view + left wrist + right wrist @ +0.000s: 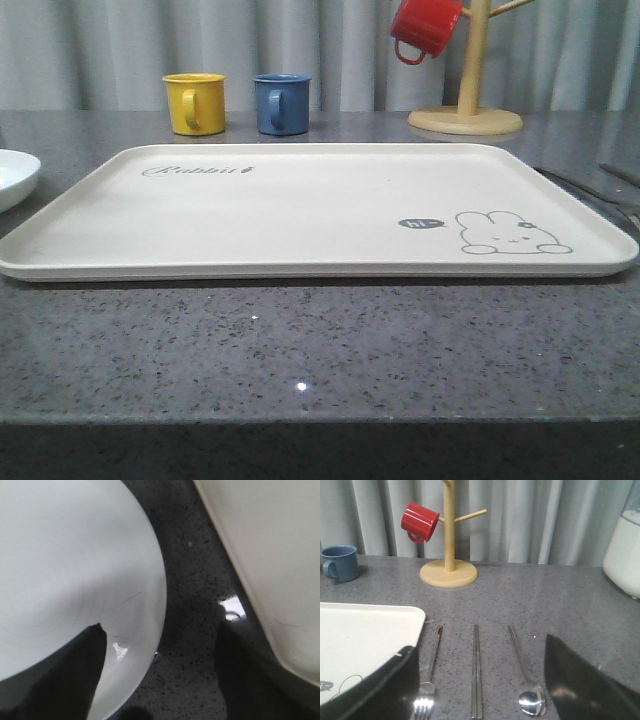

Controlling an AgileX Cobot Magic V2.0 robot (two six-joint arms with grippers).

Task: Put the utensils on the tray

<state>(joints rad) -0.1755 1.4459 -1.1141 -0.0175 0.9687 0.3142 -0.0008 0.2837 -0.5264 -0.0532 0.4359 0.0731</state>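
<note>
Between the spread fingers of the right pincer point(477, 680) lie the fork point(427, 690), chopsticks point(476, 675) and spoon point(526, 680), beside the bare tray point(360, 645). Left pincer point(160, 680) gapes, holding nothing, between plate point(70, 580) and tray.

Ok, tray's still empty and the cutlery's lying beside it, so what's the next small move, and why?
Probably close the left gripper on the plate's rim, which lies between its open fingers. The fork and spoon lie either side of the chopsticks on the counter, and the tray holds no utensils. The left gripper sits between plate and tray.
</note>
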